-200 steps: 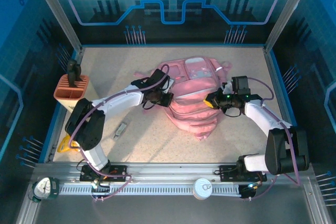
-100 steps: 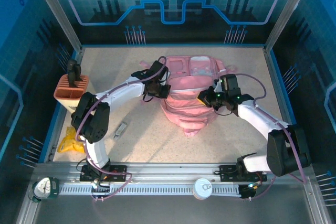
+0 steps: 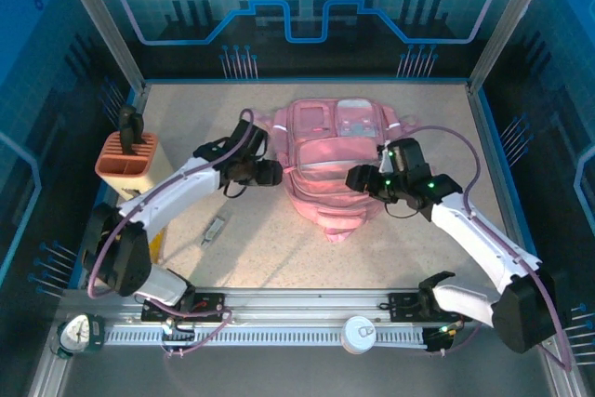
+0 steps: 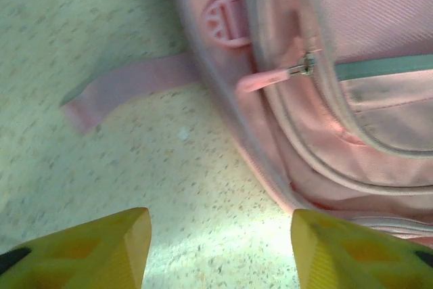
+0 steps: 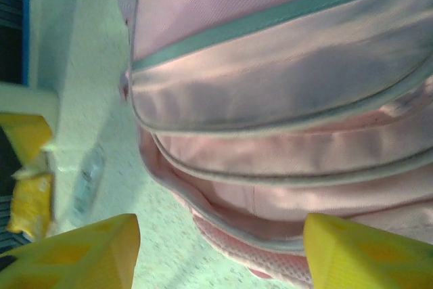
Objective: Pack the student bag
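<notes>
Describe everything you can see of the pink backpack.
The pink backpack is soft, woven-looking fabric with piped seams. It lies front-up near the middle of the speckled table. Translucent pockets sit at its far end. A teal zipper with a pink pull looks closed. A loose pink strap trails on the table beside a round pink logo. The left gripper is at its left edge and the right gripper over its right side, both open, gripping nothing.
</notes>
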You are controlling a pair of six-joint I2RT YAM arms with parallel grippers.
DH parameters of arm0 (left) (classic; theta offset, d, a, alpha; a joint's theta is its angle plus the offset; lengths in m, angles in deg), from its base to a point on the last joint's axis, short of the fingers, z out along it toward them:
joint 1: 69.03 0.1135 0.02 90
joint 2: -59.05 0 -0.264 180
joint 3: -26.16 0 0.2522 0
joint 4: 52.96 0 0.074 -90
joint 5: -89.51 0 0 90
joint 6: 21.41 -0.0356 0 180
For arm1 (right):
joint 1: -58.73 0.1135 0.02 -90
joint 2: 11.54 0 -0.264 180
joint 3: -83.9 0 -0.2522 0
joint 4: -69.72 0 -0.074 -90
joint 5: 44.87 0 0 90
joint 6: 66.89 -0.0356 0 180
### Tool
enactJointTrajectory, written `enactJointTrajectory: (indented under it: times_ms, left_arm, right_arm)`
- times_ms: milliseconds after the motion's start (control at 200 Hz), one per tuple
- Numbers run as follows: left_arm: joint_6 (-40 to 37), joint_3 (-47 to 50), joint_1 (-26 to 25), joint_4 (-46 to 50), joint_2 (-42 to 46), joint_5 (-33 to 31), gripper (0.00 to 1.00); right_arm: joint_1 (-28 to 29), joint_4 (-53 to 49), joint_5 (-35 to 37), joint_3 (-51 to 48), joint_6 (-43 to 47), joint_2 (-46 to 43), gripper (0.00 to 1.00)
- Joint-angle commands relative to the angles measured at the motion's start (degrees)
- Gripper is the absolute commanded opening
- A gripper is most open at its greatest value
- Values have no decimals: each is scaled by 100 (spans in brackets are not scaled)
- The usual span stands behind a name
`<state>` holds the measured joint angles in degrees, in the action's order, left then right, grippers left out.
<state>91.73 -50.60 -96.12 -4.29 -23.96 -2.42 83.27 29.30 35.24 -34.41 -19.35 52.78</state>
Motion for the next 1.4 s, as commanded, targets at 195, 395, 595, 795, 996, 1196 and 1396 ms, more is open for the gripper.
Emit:
enactJointTrajectory:
  times_ms: [195, 395, 595, 795, 996, 1196, 1396]
  left_arm:
    - [1325, 1296, 636, 996, 1434, -419, 68]
    - [1715, 2139, 1225, 941, 1928, -253, 82]
    - [1732, 2616, 1539, 424, 1770, 58, 89]
    - [1858, 2877, 1523, 208, 1791, 259, 90]
    - [2090, 3053, 1436, 95, 1879, 413, 90]
    - [2501, 3031, 1031, -188, 1703, 548, 90]
    - [3407, 2889, 19, -892, 1319, 539, 90]
  right_arm:
    - [1910, 214, 1016, 212, 452, 471, 75]
    - [2738, 757, 1205, 339, 459, 1072, 86]
    - [3083, 1025, 1253, 502, 485, 1381, 93]
    - [3083, 972, 1482, 485, 557, 1277, 100]
    - [2900, 1075, 1432, 349, 452, 1171, 100]
    - [2765, 1001, 1481, 308, 432, 1117, 99]
    - [2534, 863, 1532, 281, 451, 981, 100]
